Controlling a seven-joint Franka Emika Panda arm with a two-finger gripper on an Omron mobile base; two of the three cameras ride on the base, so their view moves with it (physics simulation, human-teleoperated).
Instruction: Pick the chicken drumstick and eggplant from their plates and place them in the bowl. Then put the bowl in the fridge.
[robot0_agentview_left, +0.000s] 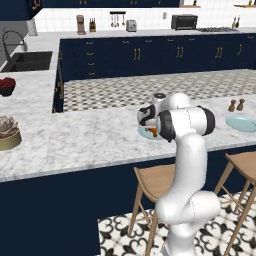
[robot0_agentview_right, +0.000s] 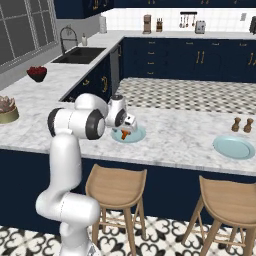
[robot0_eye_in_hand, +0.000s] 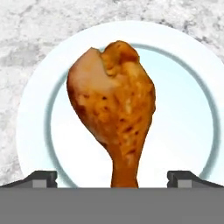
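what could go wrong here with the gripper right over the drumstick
1. The gripper is open, its tips wide apart, with only the thin bone end of the chicken drumstick between them; closing there could let the heavy meaty end swing or slip.
2. The drumstick lies flat on its plate, so descending too far could press the tips into the plate.
3. A nudge could slide the plate on the smooth counter.

A home kitchen, rendered.
Navy cabinets (robot0_agentview_left: 150, 52) with gold handles, a marble table (robot0_agentview_left: 75, 140), sink (robot0_agentview_left: 30, 61), toaster (robot0_agentview_left: 131, 25), what looks like a toaster oven (robot0_agentview_left: 184, 21), and wooden stools (robot0_agentview_right: 116, 187).
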